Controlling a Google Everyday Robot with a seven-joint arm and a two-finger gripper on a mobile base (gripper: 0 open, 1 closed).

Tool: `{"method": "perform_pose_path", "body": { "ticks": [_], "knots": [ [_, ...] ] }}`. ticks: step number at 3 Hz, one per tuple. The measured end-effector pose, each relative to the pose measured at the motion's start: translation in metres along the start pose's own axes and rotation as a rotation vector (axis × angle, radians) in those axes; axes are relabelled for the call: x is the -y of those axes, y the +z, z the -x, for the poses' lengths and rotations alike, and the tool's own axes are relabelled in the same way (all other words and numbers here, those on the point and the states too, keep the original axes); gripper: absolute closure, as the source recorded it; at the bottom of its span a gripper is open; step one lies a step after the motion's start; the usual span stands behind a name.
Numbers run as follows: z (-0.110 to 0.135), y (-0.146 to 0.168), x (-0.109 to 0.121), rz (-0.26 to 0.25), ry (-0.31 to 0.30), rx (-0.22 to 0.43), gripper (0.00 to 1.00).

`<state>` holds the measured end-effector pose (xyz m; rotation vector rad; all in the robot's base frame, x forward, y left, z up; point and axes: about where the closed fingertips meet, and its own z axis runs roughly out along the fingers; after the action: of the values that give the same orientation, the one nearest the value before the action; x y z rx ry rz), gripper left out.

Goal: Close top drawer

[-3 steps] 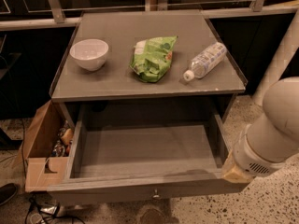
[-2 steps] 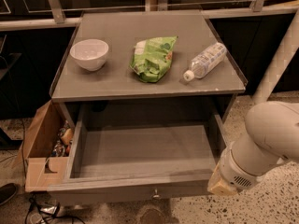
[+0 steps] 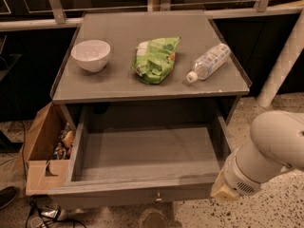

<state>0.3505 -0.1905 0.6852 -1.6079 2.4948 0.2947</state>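
The top drawer point(image 3: 118, 194) of the grey cabinet stands pulled far out toward me, and its inside point(image 3: 147, 153) is bare. Its flat front has one small round metal knob point(image 3: 158, 197) at the centre. The drawers below it are out of view. My white arm point(image 3: 270, 151) comes in from the right. My gripper point(image 3: 221, 191) is at the arm's lower end, against the right end of the drawer front, near the front right corner. Most of it is hidden behind the wrist housing.
On the cabinet top point(image 3: 118, 82) are a white bowl point(image 3: 91, 54), a green snack bag point(image 3: 155, 58) and a lying plastic bottle point(image 3: 209, 61). An open cardboard box point(image 3: 40, 148) with clutter stands left of the drawer. A white pole point(image 3: 284, 61) rises at right. Cables point(image 3: 40, 215) lie on the floor.
My arm has swung down and to the left, bringing the gripper end from beside the drawer's right side to the right end of the drawer front. The drawer has not visibly moved.
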Motion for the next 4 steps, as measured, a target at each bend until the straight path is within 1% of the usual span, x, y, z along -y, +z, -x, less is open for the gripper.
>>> {"method": "perform_pose_path", "body": {
  "ticks": [2, 4],
  "knots": [
    [-0.014, 0.024, 0.020, -0.030, 0.034, 0.015, 0.98],
    [-0.014, 0.024, 0.020, -0.030, 0.034, 0.015, 0.53]
  ]
}}
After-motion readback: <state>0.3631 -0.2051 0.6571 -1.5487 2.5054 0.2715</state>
